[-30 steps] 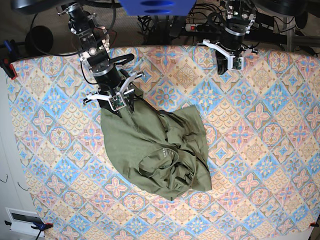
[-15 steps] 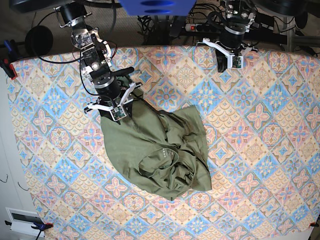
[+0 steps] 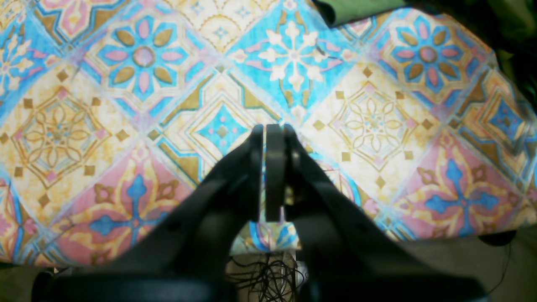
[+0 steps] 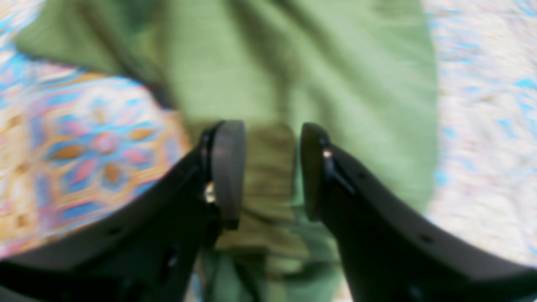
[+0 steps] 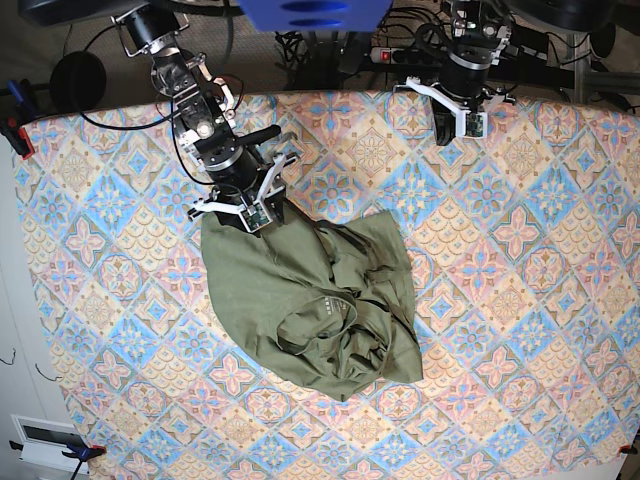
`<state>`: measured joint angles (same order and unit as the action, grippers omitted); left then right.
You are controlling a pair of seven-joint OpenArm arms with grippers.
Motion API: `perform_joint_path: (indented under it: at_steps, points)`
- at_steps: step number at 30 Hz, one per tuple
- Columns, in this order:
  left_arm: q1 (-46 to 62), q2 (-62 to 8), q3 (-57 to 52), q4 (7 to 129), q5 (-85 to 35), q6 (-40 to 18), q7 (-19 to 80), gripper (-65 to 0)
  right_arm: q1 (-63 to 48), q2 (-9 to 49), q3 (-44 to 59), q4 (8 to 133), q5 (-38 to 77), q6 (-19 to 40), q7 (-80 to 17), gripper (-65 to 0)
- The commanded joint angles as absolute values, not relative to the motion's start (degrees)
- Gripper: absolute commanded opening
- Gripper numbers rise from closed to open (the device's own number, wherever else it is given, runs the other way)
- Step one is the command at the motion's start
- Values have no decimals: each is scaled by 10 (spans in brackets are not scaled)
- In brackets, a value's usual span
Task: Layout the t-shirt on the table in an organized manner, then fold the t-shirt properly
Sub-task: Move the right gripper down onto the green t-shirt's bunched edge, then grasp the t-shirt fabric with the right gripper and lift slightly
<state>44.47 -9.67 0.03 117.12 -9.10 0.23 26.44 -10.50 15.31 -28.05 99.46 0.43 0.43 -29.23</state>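
Note:
The olive-green t-shirt [image 5: 310, 290] lies crumpled in a heap near the middle of the table [image 5: 500, 250], its pale neck label facing up. My right gripper [image 5: 255, 215] sits at the heap's far left corner. In the right wrist view its jaws [image 4: 270, 167] stand apart with a bunched fold of the t-shirt [image 4: 293, 63] between them, a slim gap showing at the right pad. My left gripper [image 5: 455, 125] hovers shut and holds nothing near the table's back edge, well away from the t-shirt. In the left wrist view its fingers [image 3: 268, 134] meet over the patterned cloth [image 3: 377, 117], and a scrap of green [image 3: 361, 10] shows at the top.
Cables and a power strip [image 5: 400, 55] lie behind the back edge. A clamp [image 5: 15, 130] grips the left edge, and a white device [image 5: 45, 440] sits off the front left corner. The table's edge [image 3: 419, 239] runs just below the left gripper.
The right arm has shifted slightly right and turned at the shirt's corner, and its jaws have stayed about as far open. The shirt heap and the left arm have stayed put.

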Motion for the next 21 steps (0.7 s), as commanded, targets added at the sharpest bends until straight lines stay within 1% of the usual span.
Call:
perform_joint_path:
  at_steps: [1, 3, 10, 13, 15, 21]
  points:
    - [448, -97, 1, 1181, -93, 3, 253, -648, -99, 158, -277, 997, 0, -2, -281, -400]
    - [448, -97, 1, 1181, -93, 3, 253, -648, -99, 158, -278, 989, 0, -2, -281, -392]
    - [448, -97, 1, 1181, -93, 3, 253, -648, -98, 158, -276, 980, 0, -2, -281, -395]
    - [449, -97, 1, 1181, -93, 3, 253, -648, -98, 158, -276, 979, 0, -2, -281, -406]
    - [449, -97, 1, 1181, -93, 3, 253, -648, -98, 158, -276, 973, 0, -2, -278, -444]
    - [449, -97, 2, 1181, -93, 3, 253, -648, -48, 158, -278, 934, 0, -2, -280, -623]
